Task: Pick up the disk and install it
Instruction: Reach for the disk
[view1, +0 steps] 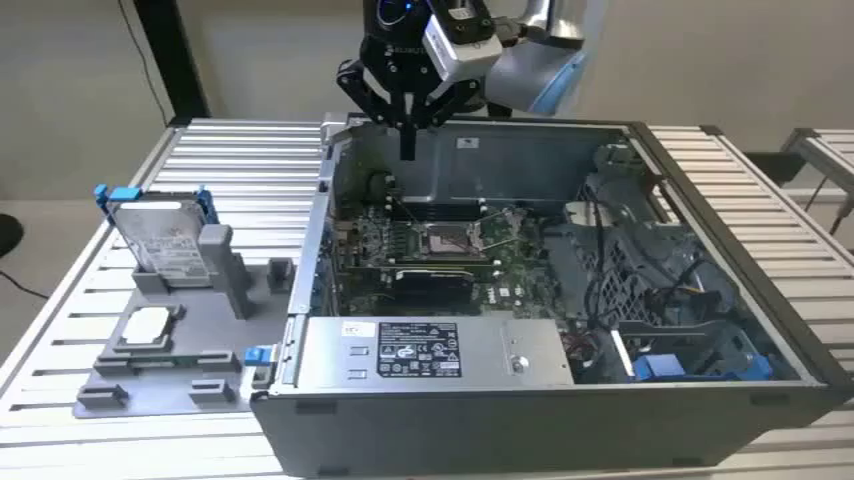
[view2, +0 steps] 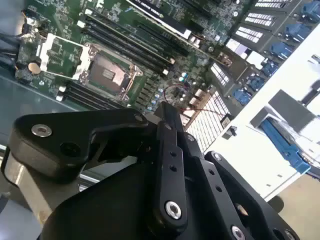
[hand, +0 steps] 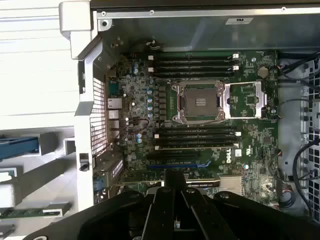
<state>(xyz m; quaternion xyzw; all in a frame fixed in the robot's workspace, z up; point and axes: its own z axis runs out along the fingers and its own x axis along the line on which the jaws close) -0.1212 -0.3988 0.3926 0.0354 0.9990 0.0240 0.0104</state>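
Note:
The disk (view1: 163, 238), a silver drive with a white label in a blue bracket, stands upright in a grey holder (view1: 200, 290) at the exterior view's left, beside the open computer case (view1: 534, 410). My gripper (view1: 407, 148) hangs above the case's back left corner, well apart from the disk, with its black fingers together and nothing between them. In both wrist views the fingers (hand: 175, 182) (view2: 169, 120) point down over the green motherboard (hand: 210, 145).
A small silver chip (view1: 147, 325) lies on the grey fixture in front of the disk. Inside the case are the CPU socket (hand: 200, 102), a grey power supply box (view1: 427, 350) and black cables (view1: 627, 260). The slatted table (view1: 240, 160) surrounds everything.

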